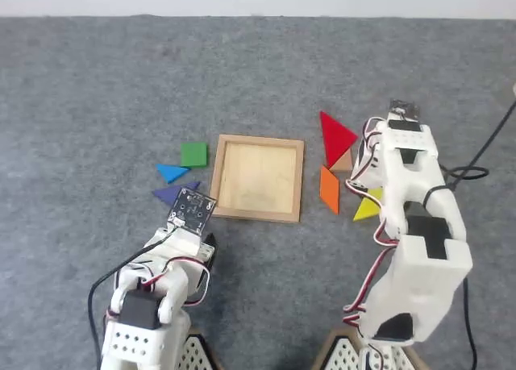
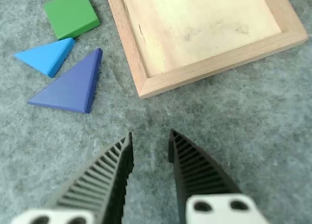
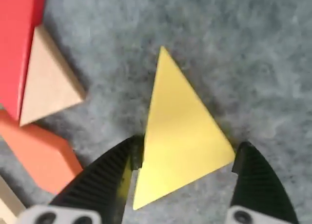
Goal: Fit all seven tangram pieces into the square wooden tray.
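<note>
The square wooden tray [image 1: 258, 213] [image 2: 141, 63] lies empty mid-table. To its left lie a green square [image 1: 193, 154] [image 2: 71, 13], a light blue triangle [image 1: 171, 172] [image 2: 46, 56] and a dark blue triangle [image 1: 172, 193] [image 2: 70, 85]. To its right lie a red triangle [image 1: 334, 136] [image 3: 17, 33], a tan triangle [image 1: 343, 160] [image 3: 48, 82], an orange parallelogram [image 1: 329, 189] [image 3: 41, 155] and a yellow triangle [image 1: 368, 205] [image 3: 178, 112]. My right gripper [image 3: 188, 142] is open, a finger close to each side of the yellow triangle, which lies flat. My left gripper [image 2: 150, 136] hovers slightly open and holds nothing, just off the tray's near left corner.
Grey carpet covers the table, with free room in front of the tray and behind it. The right arm [image 1: 411, 209] stands over the right-hand pieces and hides part of the yellow triangle. Cables trail off at the right edge [image 1: 484, 156].
</note>
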Action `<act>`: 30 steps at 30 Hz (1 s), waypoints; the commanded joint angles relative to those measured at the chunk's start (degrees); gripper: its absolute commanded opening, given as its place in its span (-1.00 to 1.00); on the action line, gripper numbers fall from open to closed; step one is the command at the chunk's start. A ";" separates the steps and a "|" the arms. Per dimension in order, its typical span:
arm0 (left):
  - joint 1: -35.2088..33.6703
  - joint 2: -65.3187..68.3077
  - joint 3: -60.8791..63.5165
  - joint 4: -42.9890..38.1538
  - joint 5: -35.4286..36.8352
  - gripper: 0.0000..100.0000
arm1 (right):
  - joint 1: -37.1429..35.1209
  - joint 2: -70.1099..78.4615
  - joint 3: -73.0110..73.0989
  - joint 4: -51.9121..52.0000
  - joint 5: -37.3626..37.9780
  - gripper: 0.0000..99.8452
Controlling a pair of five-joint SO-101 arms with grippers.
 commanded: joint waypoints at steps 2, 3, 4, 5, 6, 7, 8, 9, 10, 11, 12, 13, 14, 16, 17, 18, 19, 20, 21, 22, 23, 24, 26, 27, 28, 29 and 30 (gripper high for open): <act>-0.35 -0.97 -0.66 0.18 0.53 -0.77 | 0.13 0.22 0.00 -1.10 -0.79 -0.45; -0.35 -0.97 -0.66 0.18 0.53 -0.77 | 0.04 0.22 0.00 -1.19 -0.79 -0.45; -0.35 -0.97 -0.66 0.18 0.53 -0.77 | 0.04 0.22 0.00 -1.27 -0.79 -0.45; -0.35 -0.97 -0.66 0.18 0.53 -0.77 | 0.04 0.22 0.00 -1.36 -0.79 -0.45; -0.35 -0.97 -0.66 0.18 0.53 -0.77 | 0.04 0.13 0.00 -1.27 -0.79 -0.45; -0.35 -0.97 -0.66 0.18 0.53 -0.77 | -0.04 0.13 0.00 -1.10 -0.79 -0.45; -0.35 -0.97 -0.66 0.18 0.53 -0.77 | -0.13 0.13 0.00 -1.01 -0.88 -0.45; -0.35 -0.97 -0.66 0.18 0.53 -0.77 | -0.31 0.13 0.00 -1.01 -1.05 -0.48; -0.35 -0.97 -0.66 0.18 0.53 -0.77 | -0.40 0.13 0.00 -1.01 -1.14 -0.53; -0.35 -0.97 -0.66 0.18 0.53 -0.77 | -0.66 0.13 0.00 -1.01 -1.32 -0.60; -0.35 -0.97 -0.66 0.18 0.53 -0.77 | -0.92 0.13 -0.09 -1.01 -2.11 -0.67; -0.35 -0.97 -0.66 0.18 0.53 -0.77 | -1.10 0.13 -0.09 -1.10 -3.34 -0.74; -0.35 -0.97 -0.66 0.18 0.53 -0.77 | -1.27 0.13 -0.09 -1.27 -4.40 -0.80; -0.35 -0.97 -0.66 0.18 0.53 -0.77 | -1.54 0.22 -0.53 -1.54 -5.36 -0.84; -0.35 -0.97 -0.66 0.18 0.53 -0.77 | -1.71 0.57 -1.32 -1.10 -5.45 -0.84; -0.35 -0.97 -0.66 0.18 0.53 -0.77 | -1.71 0.66 -1.85 -1.01 -5.54 -0.84; -0.35 -0.97 -0.66 0.18 0.53 -0.77 | -1.71 0.66 -2.02 -1.01 -5.54 -0.84; -0.35 -0.97 -0.66 0.18 0.53 -0.77 | -1.71 0.66 -2.29 -1.01 -5.45 -0.84; -0.35 -0.97 -0.66 0.18 0.53 -0.77 | -1.80 0.66 -2.37 -1.01 -5.45 -0.85; -0.35 -0.97 -0.66 0.18 0.53 -0.77 | -1.80 0.66 -2.37 -1.01 -5.36 -0.85; -0.35 -0.97 -0.66 0.18 0.53 -0.77 | -1.80 0.57 -2.37 -1.01 -5.36 -0.85; -0.35 -0.97 -0.66 0.18 0.53 -0.77 | -1.80 0.48 -2.46 -1.01 -5.27 -0.85; -0.35 -0.97 -0.66 0.18 0.53 -0.77 | -1.80 0.13 -2.55 -1.01 -5.10 -0.85; -0.35 -0.97 -0.66 0.18 0.53 -0.77 | -1.80 0.13 -2.99 -1.01 -4.22 -0.85; -0.35 -0.97 -0.66 0.18 0.53 -0.77 | -1.80 0.13 -3.69 -0.75 -2.99 -0.85; -0.35 -0.97 -0.66 0.18 0.53 -0.77 | -1.80 0.13 -4.57 0.13 -2.11 -0.85; -0.35 -0.97 -0.66 0.18 0.53 -0.77 | -1.80 0.13 -5.54 1.01 -1.76 -0.85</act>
